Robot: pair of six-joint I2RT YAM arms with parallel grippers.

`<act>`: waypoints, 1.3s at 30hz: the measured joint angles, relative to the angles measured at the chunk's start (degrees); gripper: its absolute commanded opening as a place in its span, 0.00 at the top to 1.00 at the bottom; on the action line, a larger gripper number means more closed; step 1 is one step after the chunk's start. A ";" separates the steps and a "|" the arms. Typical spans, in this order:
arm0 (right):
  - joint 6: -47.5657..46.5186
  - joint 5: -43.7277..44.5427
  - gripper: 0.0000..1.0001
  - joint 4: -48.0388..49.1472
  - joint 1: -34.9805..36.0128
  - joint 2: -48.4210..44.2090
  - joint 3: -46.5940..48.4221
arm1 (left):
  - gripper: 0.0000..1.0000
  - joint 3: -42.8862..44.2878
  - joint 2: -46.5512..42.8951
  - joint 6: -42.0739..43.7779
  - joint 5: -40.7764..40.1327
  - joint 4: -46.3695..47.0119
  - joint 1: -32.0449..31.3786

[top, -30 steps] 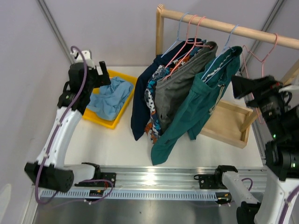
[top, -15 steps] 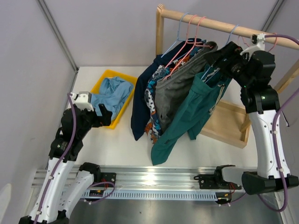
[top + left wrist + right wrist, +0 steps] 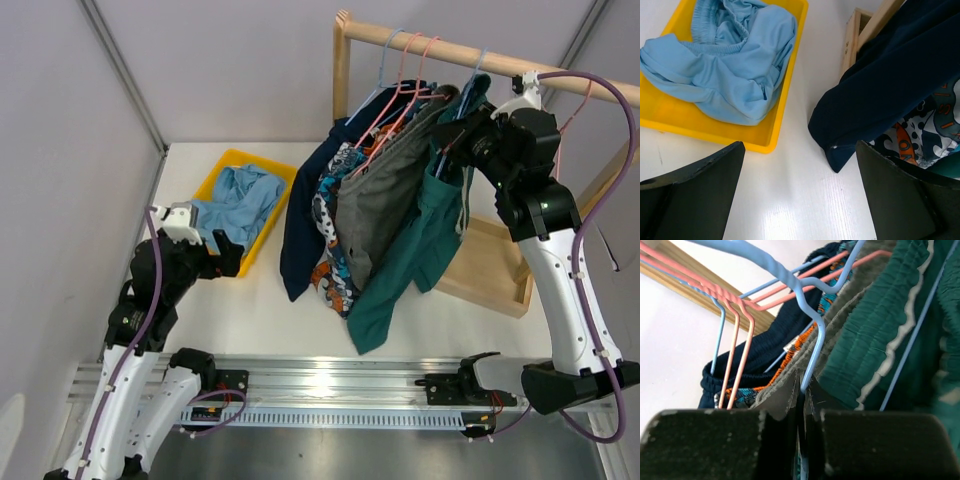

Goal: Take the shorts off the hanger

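Yellow tray (image 3: 700,131) holds light blue shorts (image 3: 730,65); hanging are navy shorts (image 3: 300,240), orange-blue-white patterned shorts (image 3: 330,272), grey shorts (image 3: 375,215), teal green shorts (image 3: 410,270).

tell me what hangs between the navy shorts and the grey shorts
The patterned orange, blue and white shorts hang there, clearest in the top view.

Left arm (image 3: 150,290) folded low, its jaws wide apart; right arm (image 3: 560,280) raised, jaws clamped together.
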 measured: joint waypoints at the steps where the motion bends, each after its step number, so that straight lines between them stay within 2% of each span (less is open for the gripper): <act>1: -0.17 0.52 1.00 -0.09 0.20 -0.02 0.00 | 0.01 0.00 -0.02 0.04 0.59 0.04 -0.09; 3: -0.52 1.66 1.00 -0.35 0.68 -0.31 0.00 | 0.01 0.00 0.04 0.13 1.33 0.48 -1.40; 5: -0.81 2.86 1.00 -0.79 1.11 -0.87 0.00 | 0.01 0.81 0.96 0.11 1.01 0.57 -5.38; 7: -1.07 4.09 1.00 -1.44 1.29 -1.99 0.00 | 0.01 3.37 3.21 0.17 -0.11 0.66 -12.74; 11: -1.44 5.86 1.00 -3.76 1.42 -4.79 0.92 | 0.01 14.34 11.78 1.60 -4.31 3.78 -35.08; 14: -1.44 6.12 1.00 -5.70 1.51 -5.27 3.87 | 0.01 23.65 19.80 3.32 -6.16 7.72 -46.23; 16: -1.40 6.10 1.00 -6.34 1.53 -5.46 5.51 | 0.01 28.98 25.42 4.00 -5.88 11.45 -50.97; 19: -1.40 5.95 1.00 -7.02 1.55 -6.12 6.47 | 0.01 33.90 33.27 4.79 -5.03 16.94 -54.36; 24: -1.42 5.46 1.00 -8.20 1.55 -7.63 6.49 | 0.00 40.89 45.35 4.90 -2.10 21.53 -56.48; 33: -1.42 3.93 1.00 -9.66 1.55 -9.01 6.49 | 0.01 44.74 55.82 4.90 0.61 26.16 -59.47; 34: -1.42 3.76 1.00 -9.73 1.55 -9.09 6.49 | 0.07 45.00 56.48 4.74 0.68 26.53 -59.45; 35: -1.42 3.58 1.00 -9.77 1.60 -9.22 6.49 | 0.19 45.11 56.94 4.63 0.74 26.93 -59.45; 36: -1.40 3.43 1.00 -9.81 1.60 -9.31 6.49 | 0.32 45.16 57.31 4.35 0.74 27.21 -59.45; 37: -1.40 3.23 1.00 -9.84 1.60 -9.46 6.49 | 0.53 45.18 57.64 4.37 0.68 27.54 -59.45; 39: -1.27 2.84 1.00 -9.90 1.60 -9.81 6.49 | 0.62 45.86 58.40 4.24 0.13 27.76 -59.43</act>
